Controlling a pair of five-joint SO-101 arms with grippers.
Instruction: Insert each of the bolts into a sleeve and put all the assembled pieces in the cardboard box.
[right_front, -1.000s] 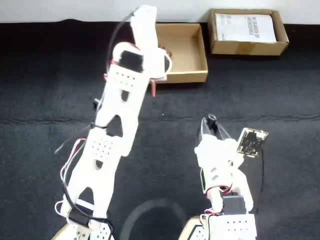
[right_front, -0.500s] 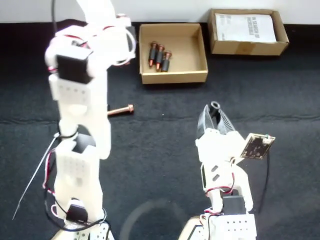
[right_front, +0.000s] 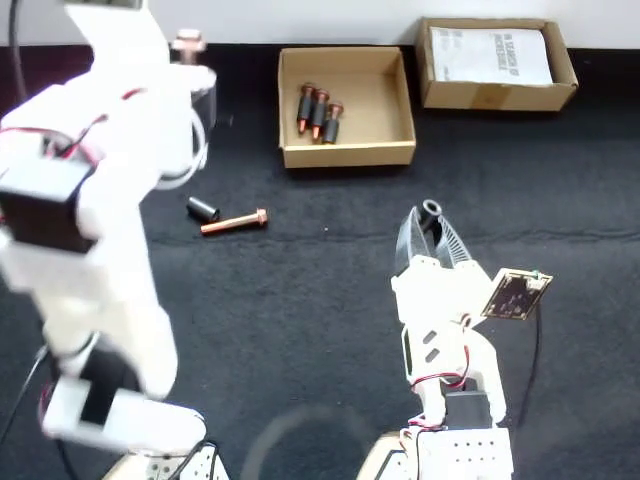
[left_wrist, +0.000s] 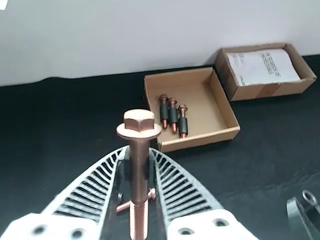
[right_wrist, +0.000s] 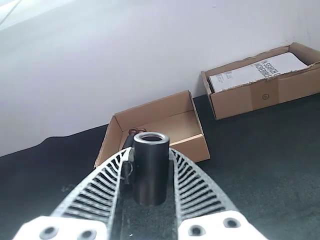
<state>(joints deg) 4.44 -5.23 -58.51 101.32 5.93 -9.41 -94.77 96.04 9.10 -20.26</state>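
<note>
While the left gripper (left_wrist: 138, 151) clasps a threaded copper bolt (left_wrist: 139, 182), the right gripper (right_wrist: 150, 156) grips a black cylindrical sleeve (right_wrist: 149, 172)

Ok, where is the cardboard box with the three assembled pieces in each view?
High view: cardboard box at the top, middle, three assembled pieces inside.
Left wrist view: box beyond the head of the gripped bolt.
Right wrist view: box behind the gripped sleeve, partly hidden by it.
Shared landmark: the second box holding a printed sheet, beside it in all three.

Robotics lab bench, black cloth-covered table (right_front: 320, 300), plain white wall (left_wrist: 150, 35), left arm (right_front: 95, 230) and right arm (right_front: 440, 310) with exposed wiring
</note>
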